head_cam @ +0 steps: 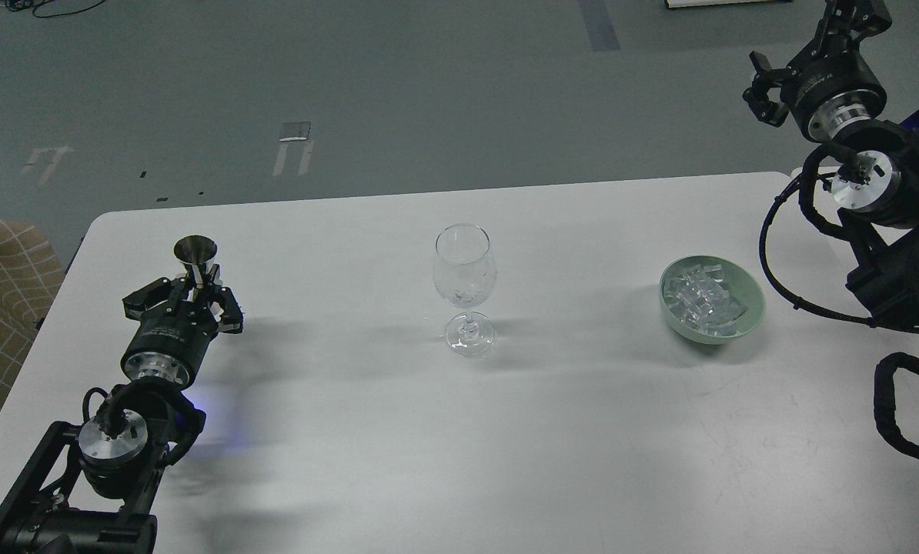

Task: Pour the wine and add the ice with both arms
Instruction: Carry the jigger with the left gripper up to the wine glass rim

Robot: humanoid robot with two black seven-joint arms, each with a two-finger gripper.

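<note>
A clear stemmed glass [464, 277] stands upright in the middle of the white table [444, 431]. A pale green bowl [748, 323] to its right holds several clear ice cubes [703, 298]. My left gripper [192, 294], at the table's left, is shut on the stem of a small steel measuring cup [195, 252], held upright with its mouth up. The wine does not show; the cup's inside is hidden. My right gripper [807, 48] is open and empty, raised high beyond the table's far right corner, well away from the bowl.
A tan checked seat [1, 292] stands off the table's left edge. Grey floor with tape marks [294, 146] lies beyond the far edge. My right arm's links and cables [890, 261] hang over the table's right side.
</note>
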